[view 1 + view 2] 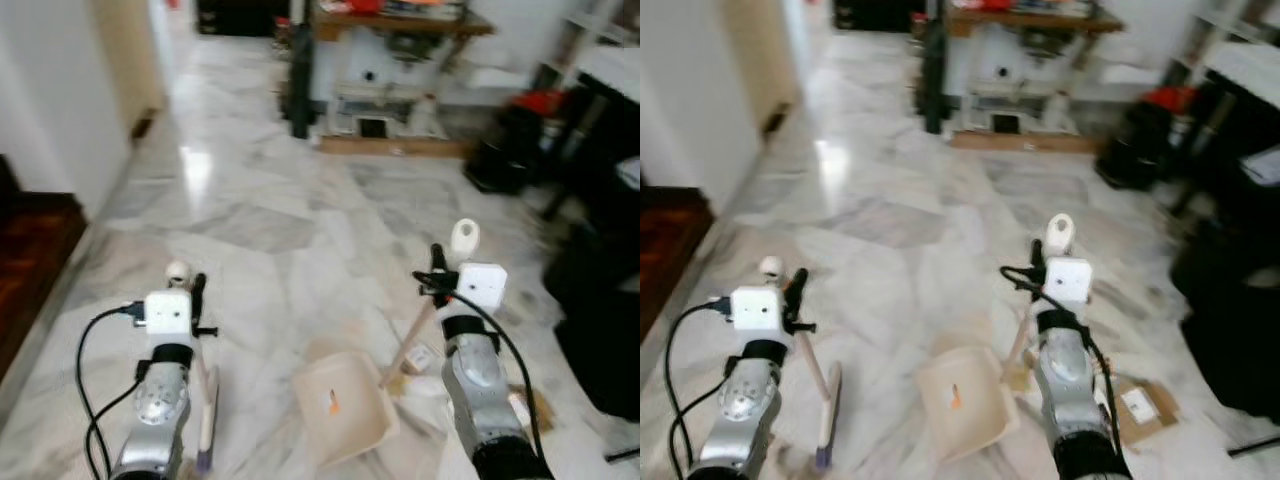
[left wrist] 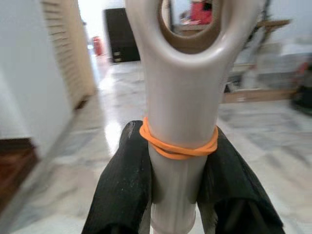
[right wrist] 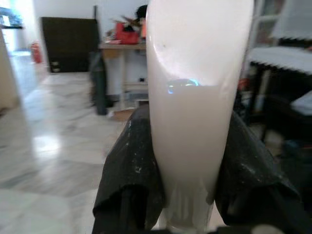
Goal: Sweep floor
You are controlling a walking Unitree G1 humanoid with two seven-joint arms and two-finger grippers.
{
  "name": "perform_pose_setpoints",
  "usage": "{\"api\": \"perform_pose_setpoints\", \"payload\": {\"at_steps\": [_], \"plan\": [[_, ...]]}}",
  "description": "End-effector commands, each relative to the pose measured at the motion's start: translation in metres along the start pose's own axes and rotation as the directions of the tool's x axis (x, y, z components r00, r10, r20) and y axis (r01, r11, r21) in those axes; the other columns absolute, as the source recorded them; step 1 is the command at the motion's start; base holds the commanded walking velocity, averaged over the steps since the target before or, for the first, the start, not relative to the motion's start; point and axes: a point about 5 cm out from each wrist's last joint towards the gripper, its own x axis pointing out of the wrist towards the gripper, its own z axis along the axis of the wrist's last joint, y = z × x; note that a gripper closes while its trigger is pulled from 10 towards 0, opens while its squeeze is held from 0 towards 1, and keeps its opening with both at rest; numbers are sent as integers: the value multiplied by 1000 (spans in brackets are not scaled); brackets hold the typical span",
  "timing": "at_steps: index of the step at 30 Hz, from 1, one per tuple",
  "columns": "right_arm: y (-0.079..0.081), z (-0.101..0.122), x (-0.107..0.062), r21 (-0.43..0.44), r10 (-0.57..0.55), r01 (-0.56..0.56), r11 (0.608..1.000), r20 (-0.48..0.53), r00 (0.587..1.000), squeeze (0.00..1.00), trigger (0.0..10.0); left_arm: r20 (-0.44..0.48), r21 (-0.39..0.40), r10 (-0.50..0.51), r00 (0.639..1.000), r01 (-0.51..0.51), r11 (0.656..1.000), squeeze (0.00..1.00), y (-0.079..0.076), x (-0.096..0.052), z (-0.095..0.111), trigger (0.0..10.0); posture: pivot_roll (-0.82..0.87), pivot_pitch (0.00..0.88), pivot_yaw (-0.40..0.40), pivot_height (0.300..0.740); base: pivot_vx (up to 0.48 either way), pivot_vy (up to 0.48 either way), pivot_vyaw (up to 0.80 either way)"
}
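Broom at lower left on the marble floor, pale handle slanting up into the left gripper, purplish bristle end low by the picture edge. Dustpan cream, lying open on the floor between the arms, small orange speck inside; long handle rising to the right gripper, rounded top poking above it.

Closer from the left wrist: black fingers pressed on either side of the broom handle, an orange rubber band round it just above them, hanging loop at the tip. From the right wrist: black fingers clamped on the smooth white dustpan handle.

Blurred throughout. Flat cardboard near the right arm, partly hidden behind it. Cluttered wooden table and dark objects at far end, hard to make out.
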Motion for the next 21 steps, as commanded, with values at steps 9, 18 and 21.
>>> {"api": "perform_pose_setpoints", "payload": {"at_steps": [9,18,21], "plan": [[3,12,6,1,4,-4,1000,54,999,0,10000,41,2,-1,999,1,1000,0,2,5,8,10000,104,0,-53,740,0,0,-800],[3,11,5,1,3,-3,1000,52,999,0,10000,37,4,3,999,-3,1000,0,3,4,7,10000,107,0,-53,740,0,0,-795],[4,12,5,-1,2,-2,1000,63,998,0,10000,39,4,3,999,-3,1000,0,4,4,8,10000,107,0,-52,740,0,0,0]]}}
